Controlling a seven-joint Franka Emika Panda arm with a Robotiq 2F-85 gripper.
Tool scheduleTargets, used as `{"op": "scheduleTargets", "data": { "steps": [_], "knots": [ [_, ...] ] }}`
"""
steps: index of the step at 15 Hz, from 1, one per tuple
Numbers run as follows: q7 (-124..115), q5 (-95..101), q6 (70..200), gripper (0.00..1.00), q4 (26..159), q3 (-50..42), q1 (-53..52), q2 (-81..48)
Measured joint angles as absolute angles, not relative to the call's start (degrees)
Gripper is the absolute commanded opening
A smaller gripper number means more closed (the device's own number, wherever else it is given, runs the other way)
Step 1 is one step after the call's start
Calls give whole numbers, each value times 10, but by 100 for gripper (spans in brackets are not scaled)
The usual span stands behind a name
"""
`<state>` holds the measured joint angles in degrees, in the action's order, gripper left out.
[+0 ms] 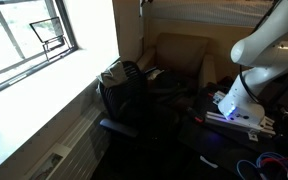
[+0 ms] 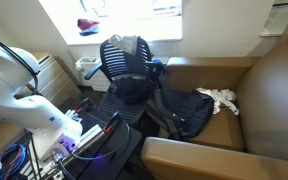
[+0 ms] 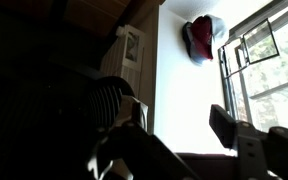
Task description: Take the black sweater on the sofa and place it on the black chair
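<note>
The job looks to be at its first step: getting hold of the sweater. In an exterior view, the black chair (image 2: pixel 122 60) stands toward the left. Next to it, the black sweater (image 2: pixel 179 115) lies in a dark heap on the front of the sofa seat. One end of it seems to reach across to the chair seat (dark cloth and dark chair run together, so the edge is hard to see). Farther right, a small white cloth (image 2: pixel 220 98) lies on the seat, and then comes the brown sofa (image 2: pixel 269 90) itself. Nothing grips the sweater. The next move probably calls for the arm to swing over to the sweater and come down on a thick fold. It would then pinch the fold and lift it high enough to clear the edge of the chair.

Now the arm's pose. In an exterior view, the chair is in the middle and the white arm (image 1: pixel 269 45) is on the right. The arm bends down from high up, and its wrist is held high, out of view, apart from the sweater. In the wrist view, the end effector (image 3: pixel 179 118) has its two fingers (image 3: pixel 224 122) spread wide with nothing between them. It looks toward the chair's mesh back and the bright window (image 3: pixel 259 60).
</note>
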<state>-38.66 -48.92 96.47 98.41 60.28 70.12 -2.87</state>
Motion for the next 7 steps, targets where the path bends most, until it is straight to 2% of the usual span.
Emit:
{"op": "scheduleTargets", "data": {
  "steps": [1, 7],
  "knots": [
    [-387, -482, 965, 80, 981, 587, 684, -25],
    [-385, -478, 965, 80, 980, 577, 676, -24]
  ]
}}
